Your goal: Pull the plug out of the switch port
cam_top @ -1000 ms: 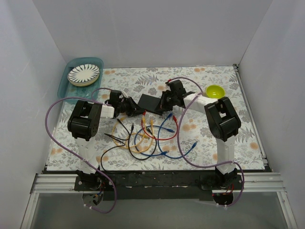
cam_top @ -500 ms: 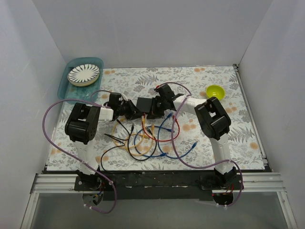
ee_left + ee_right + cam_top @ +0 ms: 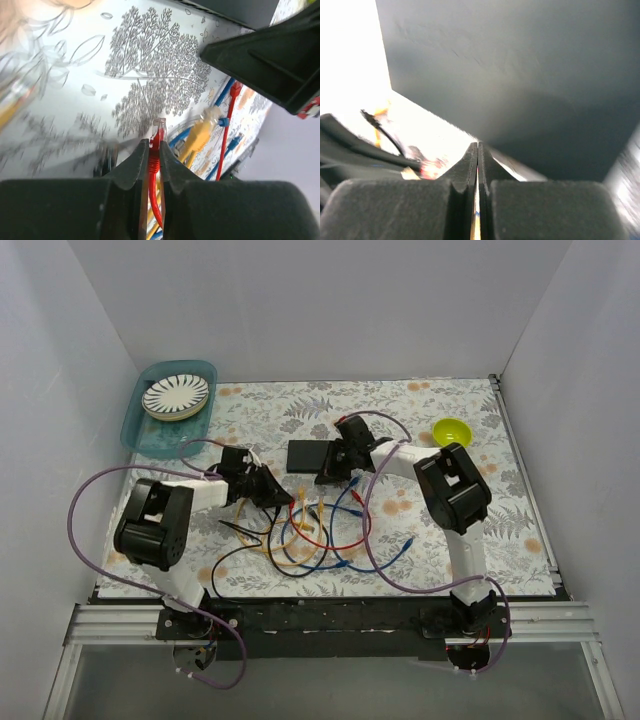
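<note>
The switch [image 3: 305,454] is a flat matte-black box lying on the patterned mat at mid-table. It fills the upper part of the right wrist view [image 3: 520,75]. My right gripper [image 3: 333,466] is shut and empty, with its tips at the switch's right near edge [image 3: 478,145]. My left gripper [image 3: 284,498] is shut on a red plug [image 3: 158,142], held clear of the switch to its near left. The red cable runs back between the fingers. No cable shows plugged into the switch, but its socket row is not visible.
Loose red, blue, yellow and black cables [image 3: 320,535] tangle on the mat in front of the switch. A yellow plug [image 3: 199,139] lies just past my left fingertips. A teal tray [image 3: 150,425] with a striped plate stands far left, and a yellow-green bowl [image 3: 452,430] far right.
My left gripper has drawn back toward the near left, away from the switch, with the red plug in it. The right gripper and switch shifted a little left.
</note>
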Robot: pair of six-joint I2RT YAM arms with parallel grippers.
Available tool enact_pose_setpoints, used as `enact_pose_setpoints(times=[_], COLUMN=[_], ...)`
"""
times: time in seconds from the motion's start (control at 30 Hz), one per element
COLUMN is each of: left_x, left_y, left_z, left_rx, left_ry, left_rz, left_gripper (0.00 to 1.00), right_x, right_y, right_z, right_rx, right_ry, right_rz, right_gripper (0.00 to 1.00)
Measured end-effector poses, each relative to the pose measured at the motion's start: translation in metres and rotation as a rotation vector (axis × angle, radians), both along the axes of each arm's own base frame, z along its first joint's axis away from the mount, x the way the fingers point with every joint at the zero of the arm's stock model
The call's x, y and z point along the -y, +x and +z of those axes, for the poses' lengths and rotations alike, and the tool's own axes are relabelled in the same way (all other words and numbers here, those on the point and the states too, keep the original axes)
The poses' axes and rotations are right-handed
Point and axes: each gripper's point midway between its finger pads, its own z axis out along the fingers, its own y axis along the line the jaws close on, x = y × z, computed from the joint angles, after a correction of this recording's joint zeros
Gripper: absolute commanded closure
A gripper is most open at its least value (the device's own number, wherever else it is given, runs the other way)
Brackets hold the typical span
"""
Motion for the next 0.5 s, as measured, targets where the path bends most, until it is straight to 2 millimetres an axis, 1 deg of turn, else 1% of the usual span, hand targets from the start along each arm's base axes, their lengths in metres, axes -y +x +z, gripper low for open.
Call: enact_pose_setpoints(times=[0.03,0.1,0.17,0.2,0.23,0.27,0.3,0.37,0.4,0.43,0.5], left_x=[-0.005,-0.015,-0.026,-0.032,-0.038,-0.044,-0.048,-0.058,-0.061,-0.064,-0.07], left_y=[-0.002,-0.001,0.004,0.008,0.01,0.012,0.014,0.016,0.015,0.013,0.01], left_z=[0.004,0.022,0.045,0.056,0.065,0.07,0.072,0.067,0.064,0.059,0.054], left_rx=[0.004,0.043,0.107,0.14,0.166,0.181,0.185,0.168,0.149,0.13,0.1], left_ry=[0.023,0.058,0.083,0.096,0.109,0.125,0.14,0.176,0.19,0.206,0.233], left_rz=[0.017,0.057,0.107,0.136,0.162,0.19,0.209,0.248,0.262,0.275,0.299], left_gripper=[1.0,1.0,1.0,0.98,0.89,0.77,0.56,0.46,0.41,0.36,0.29], right_x=[0.006,0.02,0.034,0.039,0.043,0.047,0.051,0.056,0.058,0.06,0.067], right_y=[-0.003,-0.01,-0.017,-0.02,-0.022,-0.025,-0.026,-0.028,-0.03,-0.031,-0.035], right_z=[0.001,0.007,0.021,0.031,0.039,0.05,0.061,0.076,0.081,0.084,0.086], right_rx=[0.012,0.035,0.072,0.1,0.12,0.15,0.178,0.222,0.236,0.25,0.264], right_ry=[-0.015,-0.05,-0.07,-0.073,-0.072,-0.07,-0.068,-0.065,-0.068,-0.074,-0.098], right_rz=[-0.008,-0.022,-0.036,-0.038,-0.04,-0.04,-0.042,-0.036,-0.032,-0.028,-0.021], right_gripper=[0.99,0.99,0.99,0.99,0.99,0.99,0.99,0.93,0.87,0.85,0.83])
